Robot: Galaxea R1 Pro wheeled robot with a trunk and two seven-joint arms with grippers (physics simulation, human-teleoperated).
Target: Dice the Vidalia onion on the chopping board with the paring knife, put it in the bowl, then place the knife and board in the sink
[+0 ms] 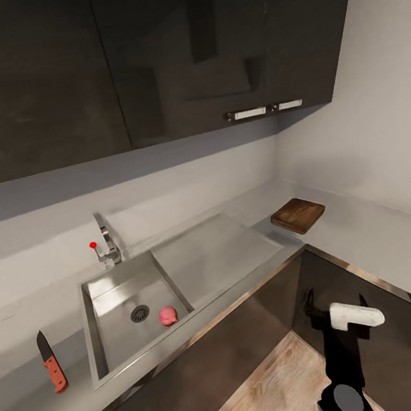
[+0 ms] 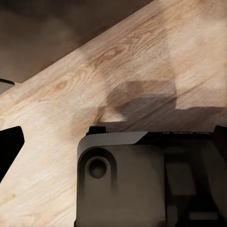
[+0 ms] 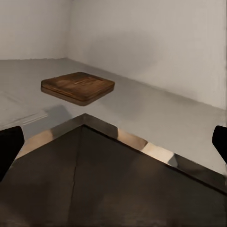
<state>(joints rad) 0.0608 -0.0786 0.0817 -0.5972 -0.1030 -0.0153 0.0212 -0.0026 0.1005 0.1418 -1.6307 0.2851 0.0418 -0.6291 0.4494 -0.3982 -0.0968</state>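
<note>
Right gripper, black, at 5 o'clock above the wooden floor: fingers spread wide, nothing held. Left gripper's opening could not be told. Paring knife, red-handled, lay on the glossy grey countertop at 8 o'clock. Vidalia onion, round and pinkish, sat in the steel sink beside the drain. Chopping board, dark grained wood, rested between 3 and 4 o'clock. Nothing appeared begun.

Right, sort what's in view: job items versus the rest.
Job: onion in the sink; knife on the countertop; board in the corner.
Rest: tap, wall cabinets, wood floor.
</note>
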